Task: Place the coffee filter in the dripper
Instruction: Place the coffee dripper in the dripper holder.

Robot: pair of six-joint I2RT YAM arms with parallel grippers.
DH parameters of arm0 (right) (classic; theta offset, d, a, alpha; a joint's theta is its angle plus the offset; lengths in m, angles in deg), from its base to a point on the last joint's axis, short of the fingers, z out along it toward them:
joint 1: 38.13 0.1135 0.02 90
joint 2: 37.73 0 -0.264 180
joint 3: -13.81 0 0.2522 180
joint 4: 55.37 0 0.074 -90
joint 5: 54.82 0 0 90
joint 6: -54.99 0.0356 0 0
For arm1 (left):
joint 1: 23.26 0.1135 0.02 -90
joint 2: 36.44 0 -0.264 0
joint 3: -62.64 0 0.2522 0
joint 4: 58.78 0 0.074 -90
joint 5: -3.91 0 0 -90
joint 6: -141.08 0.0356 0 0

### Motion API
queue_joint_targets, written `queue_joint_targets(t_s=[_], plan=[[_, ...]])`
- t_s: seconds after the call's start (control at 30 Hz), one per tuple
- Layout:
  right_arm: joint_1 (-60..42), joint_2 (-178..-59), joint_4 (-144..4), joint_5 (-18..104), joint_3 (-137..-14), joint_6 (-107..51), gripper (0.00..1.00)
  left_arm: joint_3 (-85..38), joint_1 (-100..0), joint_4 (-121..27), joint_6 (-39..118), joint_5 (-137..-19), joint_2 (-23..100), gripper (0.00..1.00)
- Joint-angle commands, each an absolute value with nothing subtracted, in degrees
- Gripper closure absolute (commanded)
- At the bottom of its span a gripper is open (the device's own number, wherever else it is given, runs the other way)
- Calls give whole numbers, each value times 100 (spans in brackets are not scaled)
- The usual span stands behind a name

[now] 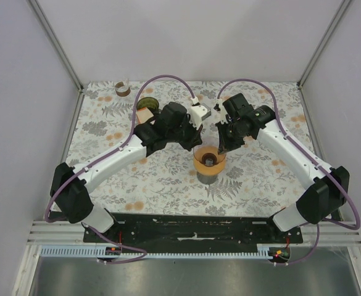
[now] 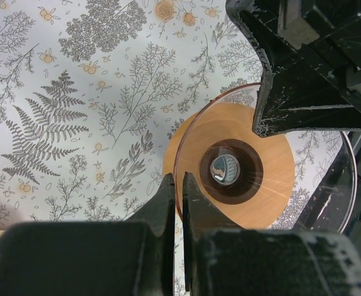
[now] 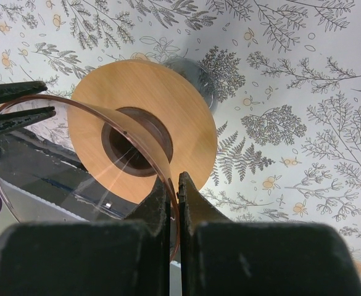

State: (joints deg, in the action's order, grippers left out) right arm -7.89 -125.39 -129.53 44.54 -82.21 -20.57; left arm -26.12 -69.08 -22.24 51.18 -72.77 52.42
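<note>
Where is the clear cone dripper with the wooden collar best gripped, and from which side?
Grip the thin upper rim of the clear cone-shaped dripper with the round wooden collar, coming from above, one finger inside and one outside. The wall is thin and the mouth opens upward. The left claw and right claw pinch it this way at two spots.

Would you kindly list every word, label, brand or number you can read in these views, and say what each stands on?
None: no readable text shows on the dripper, the left hand, the right hand or the tablecloth, which bears only ferns and flowers.
</note>
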Motion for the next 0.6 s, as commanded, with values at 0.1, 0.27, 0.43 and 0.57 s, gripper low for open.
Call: queue_joint_targets(t_s=[0.1,0.27,0.43,0.57], plan=[[-333,-13020,-12265,4317,-7974,-2763,96,-2740,-7230,-881,5495,-7185,5875,98],[-333,-12835,-12292,4555,-8212,-2807,80,-3057,-7239,-767,5495,-7440,5673,98],[-333,-12800,-12441,4678,-8362,-2842,74,-3285,-7239,-591,5565,-7326,5603,98],[-333,-12686,-12547,4660,-8485,-2886,67,-3391,-7239,-547,5636,-7370,5488,96]])
